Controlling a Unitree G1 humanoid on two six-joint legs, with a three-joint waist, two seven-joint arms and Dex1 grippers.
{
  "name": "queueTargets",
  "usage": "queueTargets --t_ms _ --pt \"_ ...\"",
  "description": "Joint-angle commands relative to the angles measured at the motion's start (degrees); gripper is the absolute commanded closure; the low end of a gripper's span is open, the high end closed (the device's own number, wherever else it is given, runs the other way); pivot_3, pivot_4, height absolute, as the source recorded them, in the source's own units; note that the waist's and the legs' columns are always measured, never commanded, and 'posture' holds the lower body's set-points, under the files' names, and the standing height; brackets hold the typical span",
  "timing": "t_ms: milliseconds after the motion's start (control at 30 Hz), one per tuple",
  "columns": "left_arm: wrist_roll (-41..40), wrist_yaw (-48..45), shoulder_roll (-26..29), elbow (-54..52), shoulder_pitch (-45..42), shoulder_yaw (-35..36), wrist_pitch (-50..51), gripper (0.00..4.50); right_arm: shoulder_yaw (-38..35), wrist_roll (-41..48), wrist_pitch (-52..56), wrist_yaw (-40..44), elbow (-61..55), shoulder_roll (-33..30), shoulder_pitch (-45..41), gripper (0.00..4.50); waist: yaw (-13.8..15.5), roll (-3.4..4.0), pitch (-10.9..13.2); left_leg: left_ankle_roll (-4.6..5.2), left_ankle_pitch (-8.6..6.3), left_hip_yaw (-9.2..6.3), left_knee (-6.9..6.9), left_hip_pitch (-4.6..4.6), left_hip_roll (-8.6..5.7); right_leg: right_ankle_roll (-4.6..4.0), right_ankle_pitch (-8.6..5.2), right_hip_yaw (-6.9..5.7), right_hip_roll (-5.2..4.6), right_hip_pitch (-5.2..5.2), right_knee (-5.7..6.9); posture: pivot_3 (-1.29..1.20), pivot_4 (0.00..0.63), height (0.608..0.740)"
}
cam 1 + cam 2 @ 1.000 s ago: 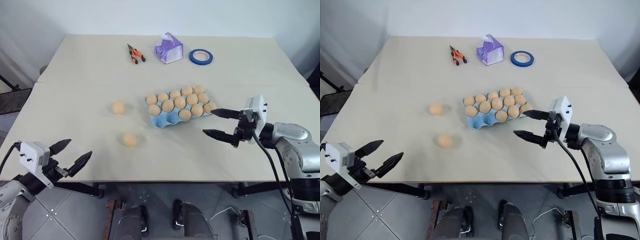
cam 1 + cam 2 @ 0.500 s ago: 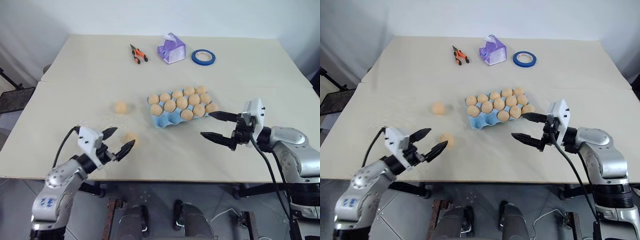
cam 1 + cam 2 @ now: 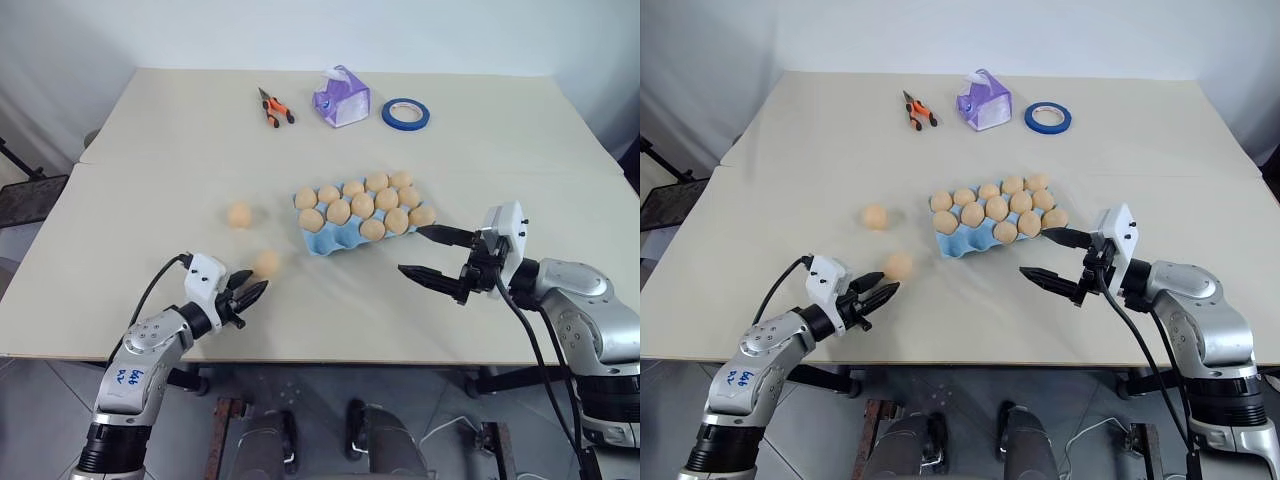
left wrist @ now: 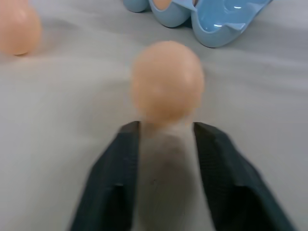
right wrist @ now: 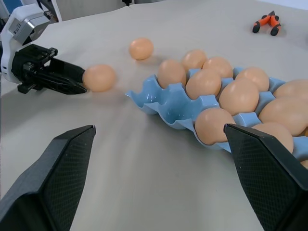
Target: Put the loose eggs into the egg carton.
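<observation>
Counted on the table: fifteen eggs, one carton, three other items.

Two loose eggs are seen on the bare table, one left of centre (image 3: 238, 214) and one lower, near centre-left (image 3: 266, 263). Thirteen eggs are counted in the single egg carton (image 3: 318, 243) at centre, in three rows of five, five and three, with two cups left vacant at its lower-left end. Along the upper edge of the frame, one pair of orange-handled pliers (image 3: 272, 108), one purple tissue pack (image 3: 340, 97) and one blue tape roll (image 3: 404, 113) are counted.

Probably lab: bare table (image 3: 150, 180), white backdrop, tiled floor
</observation>
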Motion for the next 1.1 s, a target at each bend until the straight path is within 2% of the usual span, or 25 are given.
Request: queueTargets --t_ms 33,67,100,233,433,567,733,933,1100 --pt "-0.9 -0.5 -0.8 -3.7 -2.2 -1.0 0.1 4.08 -1.8 1.1 -0.5 -0.5 -1.8 0.1 0.1 0.00 0.0 0.00 0.0 0.00 0.00 0.00 0.01 0.00 0.00 -0.01 0.00 0.00 0.00 0.00 0.00 0.00 0.150 0.740" --pt "-1.5 -0.2 -1.7 -4.9 -3.1 -1.6 0.7 4.44 -1.7 1.2 -0.5 -0.7 -1.8 0.2 0.1 0.00 0.0 0.00 0.0 0.00 0.00 0.00 0.02 0.00 0.00 -0.01 0.01 0.00 0.01 0.00 0.00 0.00 0.150 0.740" --pt "-2.0 0.1 -2.5 -5.7 -3.8 -1.9 1.1 4.48 -1.7 1.2 -0.6 -0.7 -1.7 0.3 0.0 0.00 0.0 0.00 0.0 0.00 0.00 0.00 0.03 0.00 0.00 -0.02 0.01 0.00 0.01 0.00 0.00 0.00 0.150 0.740" --pt "-2.1 1.5 -4.8 -6.3 -6.2 -2.4 2.6 4.48 -1.7 1.3 -0.6 -1.1 -2.0 0.5 0.2 0.00 0.1 0.00 0.0 0.01 0.00 0.00 0.07 -0.01 0.00 0.00 0.03 0.01 0.03 0.02 0.01 0.00 0.150 0.740" --pt "-2.9 1.6 -4.0 -7.1 -5.8 -1.6 6.2 4.48 -2.4 1.4 -0.6 -1.2 -2.4 -0.1 1.0 0.00 -0.1 0.00 0.0 -0.08 0.02 0.13 0.15 0.03 0.29 -0.11 0.07 -0.04 0.39 0.02 0.02 0.00 0.150 0.740" --pt "-4.1 2.8 -3.8 -7.3 -6.6 0.9 8.5 3.62 -2.5 1.5 -0.4 -1.3 -2.5 -0.2 1.4 0.00 -0.1 0.00 0.0 -0.15 0.03 0.13 0.21 0.04 0.37 -0.19 0.08 -0.08 0.45 0.01 0.06 0.00 0.150 0.740" --pt "-4.7 4.0 -4.0 -7.5 -7.8 2.7 9.6 1.96 -1.9 1.3 -0.3 -1.1 -1.9 -0.2 0.8 0.00 0.0 0.00 0.0 -0.15 0.03 0.14 0.27 0.03 0.37 -0.22 0.12 -0.05 0.43 0.01 0.06 0.00 0.150 0.740" --pt "-6.2 4.8 -2.8 -11.9 -5.1 6.1 11.5 0.10 -1.9 1.3 -0.1 -0.8 -1.5 -0.4 0.7 0.00 -0.1 0.00 0.0 -0.16 0.02 0.15 0.23 0.02 0.39 -0.22 0.12 0.02 0.43 0.00 0.04 0.00 0.150 0.740" --pt "-8.1 4.3 -1.5 -15.7 -2.2 8.5 11.9 0.04 -1.8 1.3 0.1 -0.3 -1.2 -0.7 0.7 0.00 -0.1 0.00 0.0 -0.19 0.02 0.16 0.22 0.04 0.40 -0.24 0.11 0.03 0.44 -0.01 0.05 0.00 0.150 0.740"
